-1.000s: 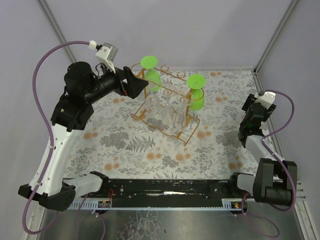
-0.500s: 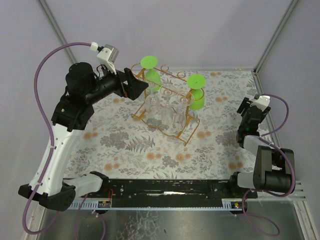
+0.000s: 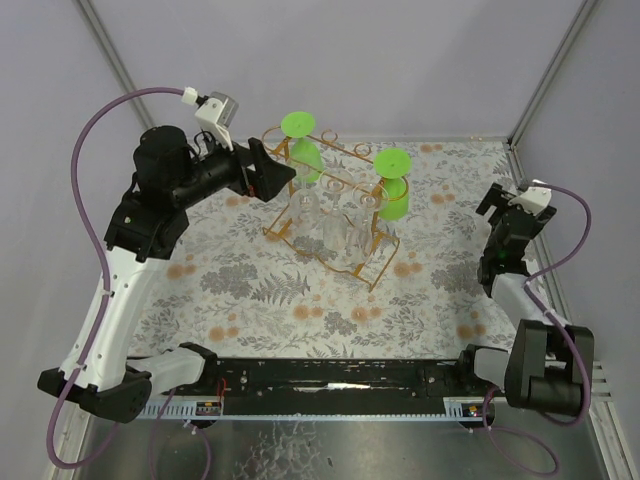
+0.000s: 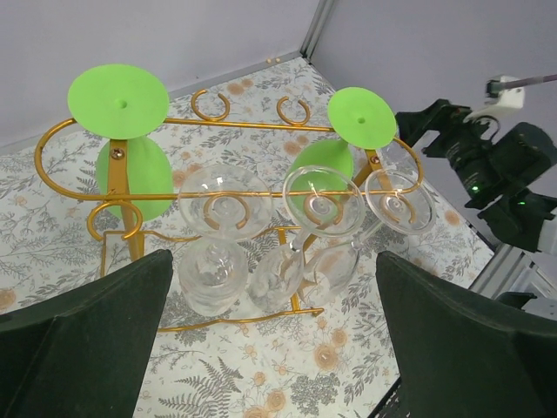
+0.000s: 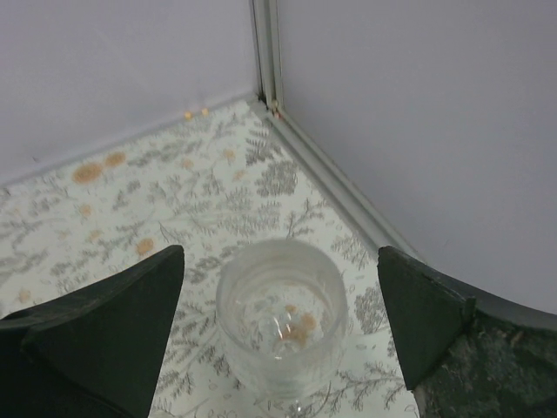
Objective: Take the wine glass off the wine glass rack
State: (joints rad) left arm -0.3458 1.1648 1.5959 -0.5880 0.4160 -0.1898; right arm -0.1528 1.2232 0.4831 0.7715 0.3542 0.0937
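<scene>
**Top external view:** the thin golden-orange wire wine glass rack (image 3: 376,262) stands mid-table on the grey floral tablecloth (image 3: 260,290). It carries two lime-green plastic glasses (image 3: 393,195) and several clear glasses (image 3: 330,225), all hung base-up. The left arm reaches with a raised elbow, and the left gripper (image 3: 278,172) is just beside the rack's far-left end. The right arm is folded low at the right edge. Against half a second ago, the right gripper (image 3: 500,208) sits slightly farther back and to the right; the left arm is nearly unchanged. **Left wrist view:** the left gripper (image 4: 274,261) has its fingers spread wide, framing the rack (image 4: 261,124), with nothing between them. The hanging green glasses (image 4: 117,97) and clear glasses (image 4: 224,202) crowd the rails. **Right wrist view:** the clear stemmed wine glass (image 5: 280,313) stands upright on the cloth near the corner post. It sits between the wide-spread fingers of the right gripper (image 5: 280,257), touching neither.
</scene>
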